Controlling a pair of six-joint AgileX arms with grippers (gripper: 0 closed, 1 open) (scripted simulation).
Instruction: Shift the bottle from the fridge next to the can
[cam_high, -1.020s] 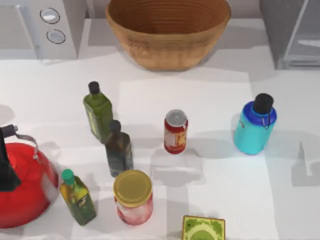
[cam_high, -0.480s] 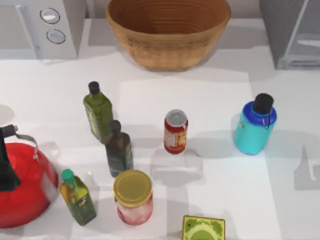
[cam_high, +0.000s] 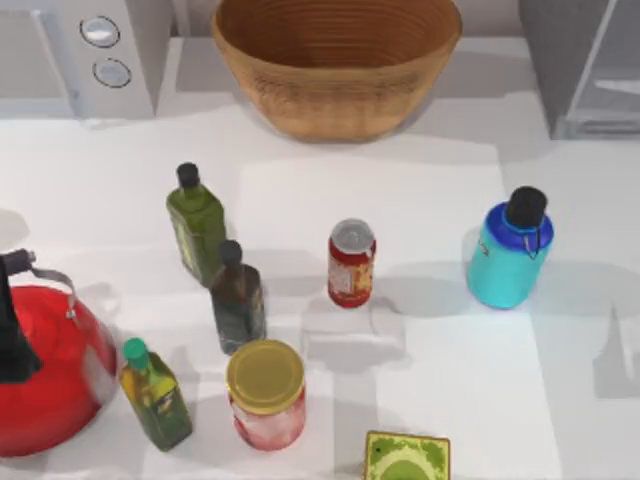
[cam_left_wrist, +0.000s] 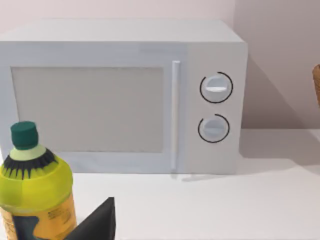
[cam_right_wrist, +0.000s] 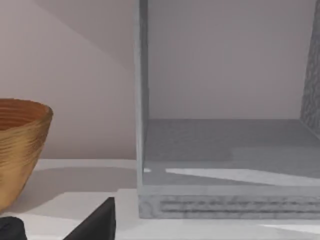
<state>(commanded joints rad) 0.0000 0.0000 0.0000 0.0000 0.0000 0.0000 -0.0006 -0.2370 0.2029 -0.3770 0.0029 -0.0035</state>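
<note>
The bottle (cam_high: 508, 264) looks smooth cyan plastic, the can (cam_high: 351, 263) has a shiny metal top, the bowl (cam_high: 335, 62) is ribbed woven wicker, and the fridge (cam_right_wrist: 220, 200) is matt grey.

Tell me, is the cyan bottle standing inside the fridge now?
No, the bottle stands upright on the table, in front of the fridge, right of the can.

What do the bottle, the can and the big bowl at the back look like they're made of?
Bottle: likely plastic, smooth cyan body, black cap. Can: probably metal, given its silvery top; red label around it. Bowl: seemingly wood or woven fibre, tan with ridged rings.
</note>
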